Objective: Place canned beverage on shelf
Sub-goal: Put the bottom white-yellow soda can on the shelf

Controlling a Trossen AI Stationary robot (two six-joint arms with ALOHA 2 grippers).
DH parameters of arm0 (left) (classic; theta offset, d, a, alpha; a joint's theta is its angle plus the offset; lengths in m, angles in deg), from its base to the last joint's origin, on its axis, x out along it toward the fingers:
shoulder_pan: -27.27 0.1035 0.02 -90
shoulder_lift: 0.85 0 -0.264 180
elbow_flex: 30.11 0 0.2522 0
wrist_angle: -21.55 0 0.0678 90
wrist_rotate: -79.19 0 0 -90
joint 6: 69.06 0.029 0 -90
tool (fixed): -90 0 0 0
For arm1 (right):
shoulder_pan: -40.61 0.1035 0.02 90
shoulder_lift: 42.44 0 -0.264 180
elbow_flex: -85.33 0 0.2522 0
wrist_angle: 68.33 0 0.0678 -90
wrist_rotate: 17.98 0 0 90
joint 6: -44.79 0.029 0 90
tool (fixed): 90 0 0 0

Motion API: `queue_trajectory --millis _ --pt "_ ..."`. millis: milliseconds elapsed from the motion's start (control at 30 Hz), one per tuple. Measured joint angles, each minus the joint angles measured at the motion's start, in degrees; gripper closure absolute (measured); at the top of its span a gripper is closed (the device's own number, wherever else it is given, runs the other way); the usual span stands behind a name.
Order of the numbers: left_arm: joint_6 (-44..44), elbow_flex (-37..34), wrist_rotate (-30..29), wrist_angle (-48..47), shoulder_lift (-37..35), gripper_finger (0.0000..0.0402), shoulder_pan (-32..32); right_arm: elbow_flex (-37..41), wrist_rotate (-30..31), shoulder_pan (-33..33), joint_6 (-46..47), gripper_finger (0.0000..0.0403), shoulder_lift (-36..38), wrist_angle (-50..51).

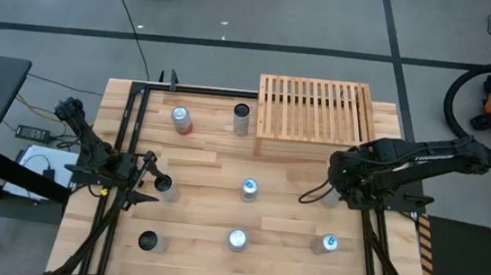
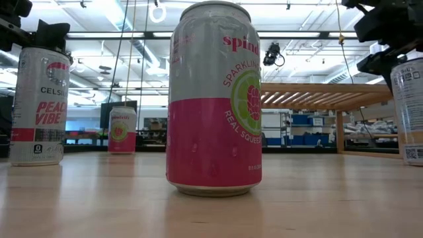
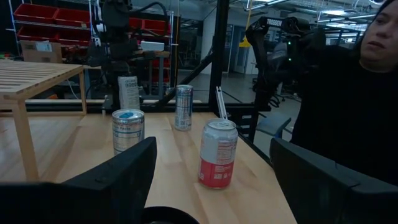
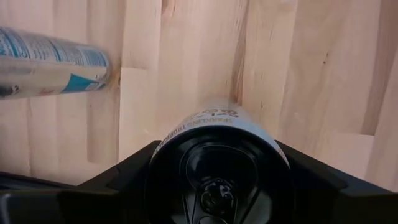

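Wooden table (image 1: pixel 216 166) seen from above, with the light-wood slatted shelf (image 1: pixel 312 117) at its far edge, nothing standing on its slats. The right gripper (image 1: pixel 341 194) reaches down just in front of the shelf's near right corner; in the right wrist view its two dark fingers (image 4: pixel 127 167) bracket a black-topped can (image 4: pixel 219 163) on both sides, the can's side showing part of the word "SPARKLING", but whether the pads press the can cannot be told. In the low view this same can (image 2: pixel 408 109) stands upright at the right edge under the gripper, with "20" legible on its side. The left gripper (image 1: pixel 137 179) waits near the table's left side with its fingers (image 3: pixel 121 174) spread apart and empty, just beside a dark-topped can (image 1: pixel 164 187). The low view centres on a pink-and-grey Spindrift can (image 2: pixel 213 99), reading "SPARKLING" and "REAL SQUEEZED", with a green circle and raspberry on its label. To its left stands a Celsius "PEACH VIBE" can (image 2: pixel 39 106), and farther back a second Spindrift can (image 2: pixel 122 130). Other upright cans lie scattered on the table: a red-and-white can (image 1: pixel 180 120), a dark can (image 1: pixel 242 119), and silver-topped cans (image 1: pixel 249 188) toward the near edge. A person in dark clothing (image 3: pixel 348 93) sits beyond the table in the left wrist view.
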Motion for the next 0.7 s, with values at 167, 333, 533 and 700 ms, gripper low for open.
queue_trajectory --millis 167,333,533,700 --pt "-0.1 0.0 0.0 0.0 0.0 0.0086 0.0 -0.9 1.4 0.0 2.4 0.0129 -0.1 0.0" --pt "-0.1 0.0 0.0 0.0 0.0 0.0086 0.0 -4.4 2.4 0.0 2.6 0.0129 -1.3 1.3" --pt "-1.8 0.0 0.0 0.0 0.0 0.0086 0.0 -11.1 4.5 0.0 2.5 0.0129 -4.6 5.2" --pt "-5.3 0.0 0.0 0.0 0.0 0.0086 0.0 -18.1 6.9 0.0 2.5 0.0129 -7.9 8.2"
